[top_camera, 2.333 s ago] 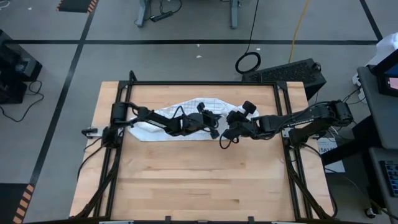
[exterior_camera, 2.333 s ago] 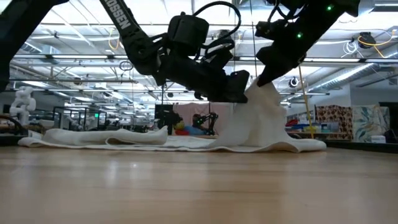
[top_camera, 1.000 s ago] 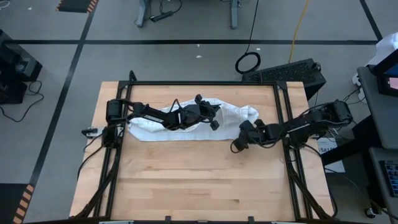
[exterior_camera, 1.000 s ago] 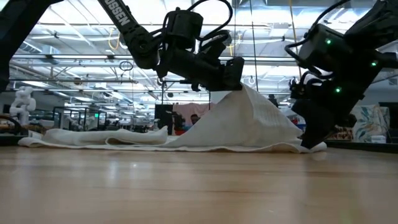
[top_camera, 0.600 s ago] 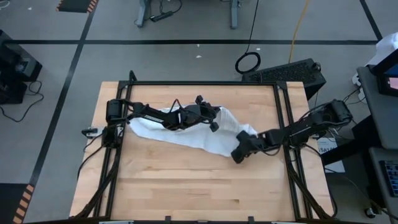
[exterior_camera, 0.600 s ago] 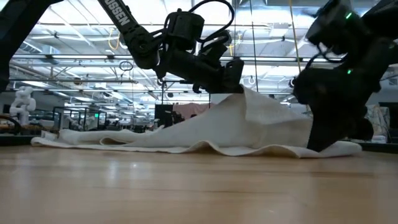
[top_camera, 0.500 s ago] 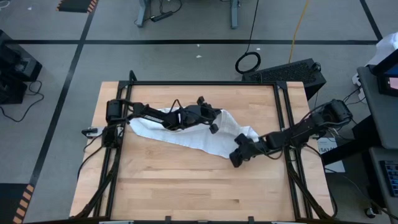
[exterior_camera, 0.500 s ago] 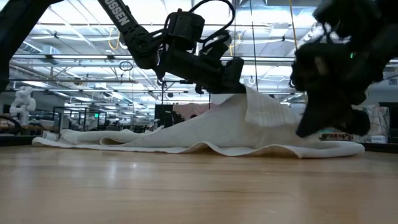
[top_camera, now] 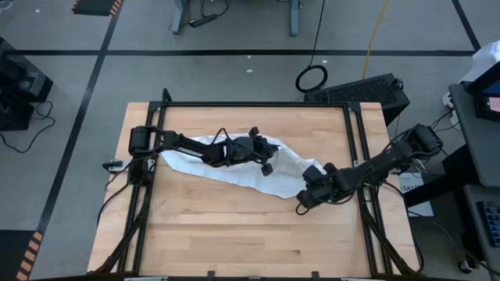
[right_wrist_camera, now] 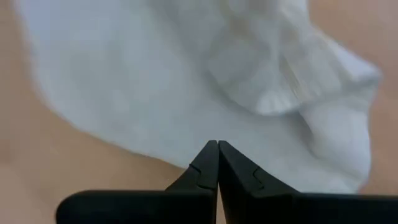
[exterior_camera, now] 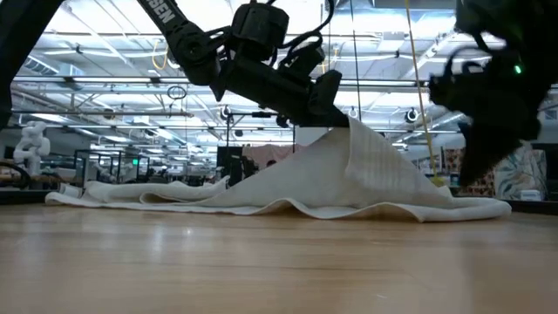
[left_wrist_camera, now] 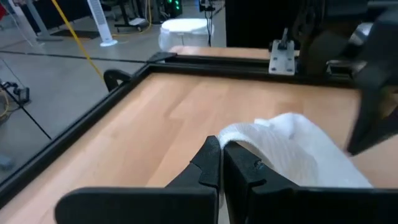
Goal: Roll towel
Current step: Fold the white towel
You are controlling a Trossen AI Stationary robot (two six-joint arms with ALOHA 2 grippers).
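Currently: towel (top_camera: pixel 234 165) lying crumpled and stretched diagonally across the bench (top_camera: pixel 234 234), not yet rolled. Left gripper (top_camera: pixel 267 156) is pinching a towel fold and holding it raised off the bench. Right gripper (top_camera: pixel 303 204), closed and gripping nothing, is hovering just beside the towel's near end. Step in hand, by judgement: spreading the cloth flat; next move is calling for laying it smooth before rolling. Low view is showing the lifted peak; high view is showing the diagonal lie; right wrist view is showing closed fingers above bunched cloth.

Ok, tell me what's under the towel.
Bare wooden table around the towel. The left tool lifts a tent-like peak; anything beneath the cloth is hidden.
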